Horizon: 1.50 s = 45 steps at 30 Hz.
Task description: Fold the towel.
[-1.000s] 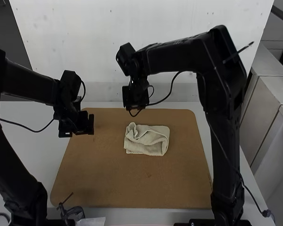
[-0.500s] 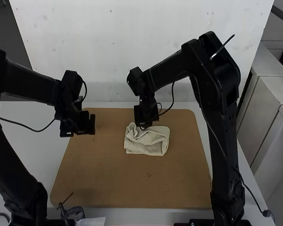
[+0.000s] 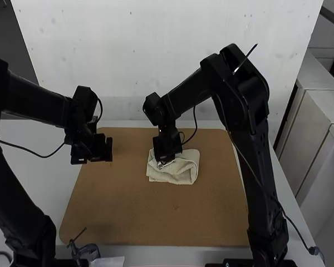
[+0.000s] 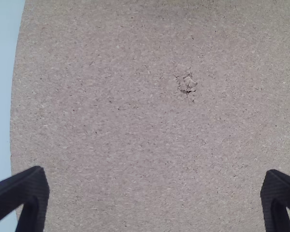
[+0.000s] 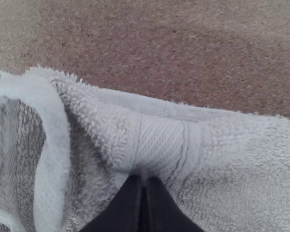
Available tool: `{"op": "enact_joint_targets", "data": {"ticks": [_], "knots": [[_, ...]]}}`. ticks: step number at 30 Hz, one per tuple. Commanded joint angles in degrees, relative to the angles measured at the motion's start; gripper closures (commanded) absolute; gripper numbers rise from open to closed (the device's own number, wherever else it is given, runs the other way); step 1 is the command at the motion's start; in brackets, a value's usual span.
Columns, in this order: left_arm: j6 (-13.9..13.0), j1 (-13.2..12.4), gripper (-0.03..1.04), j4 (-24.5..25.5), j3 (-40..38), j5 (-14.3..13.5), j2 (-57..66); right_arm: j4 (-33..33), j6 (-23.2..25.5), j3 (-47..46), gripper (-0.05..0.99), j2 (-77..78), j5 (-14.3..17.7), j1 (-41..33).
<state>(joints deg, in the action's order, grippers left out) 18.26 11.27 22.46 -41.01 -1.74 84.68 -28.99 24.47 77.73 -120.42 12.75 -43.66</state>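
Note:
The cream towel (image 3: 184,170) lies bunched and partly folded on the brown board, with a raised, rumpled part at its left in the high view. My right gripper (image 3: 166,159) is down at that raised part and hides some of it. In the right wrist view the gripper (image 5: 144,181) is shut, its tips together against a ridge of the towel (image 5: 241,169); whether cloth is pinched between them is hard to tell. Over the board's back left part is my left gripper (image 3: 93,158). The left wrist view shows this gripper (image 4: 154,181) wide open above bare board.
The brown board (image 3: 156,222) covers much of the white table (image 3: 36,172). A white wall (image 3: 122,67) stands behind it. At the front left edge are a small dark clamp (image 3: 88,251) and a pale slip (image 3: 108,261).
My right gripper has come forward and down from behind the towel onto its left part, with that arm's elbow shifting left. The left arm and the towel look nearly unchanged.

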Motion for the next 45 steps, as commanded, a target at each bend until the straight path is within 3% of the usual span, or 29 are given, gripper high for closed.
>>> {"op": "enact_joint_targets", "data": {"ticks": [1,19,39,43,45], "knots": [[-0.24,-0.37,0.03,-0.66,0.32,-0.72,-0.49,0.08,0.67,1.28,0.92,-1.04,0.61,-2.13],[-0.86,-1.16,0.04,-2.16,1.02,-0.64,-0.49,4.12,2.07,2.86,0.92,-2.1,0.69,-8.02],[-1.03,-1.16,0.04,-2.77,1.11,-0.55,0.13,2.1,1.55,5.85,0.91,-1.13,2.36,-8.81],[-1.21,-1.25,0.04,-2.77,1.29,-0.55,-0.05,-1.15,1.2,6.9,0.65,1.68,3.68,-8.11],[-1.39,-1.42,0.04,-2.77,1.2,-0.46,-0.22,-2.65,1.2,7.43,0.58,3.7,3.68,-7.49]]}}
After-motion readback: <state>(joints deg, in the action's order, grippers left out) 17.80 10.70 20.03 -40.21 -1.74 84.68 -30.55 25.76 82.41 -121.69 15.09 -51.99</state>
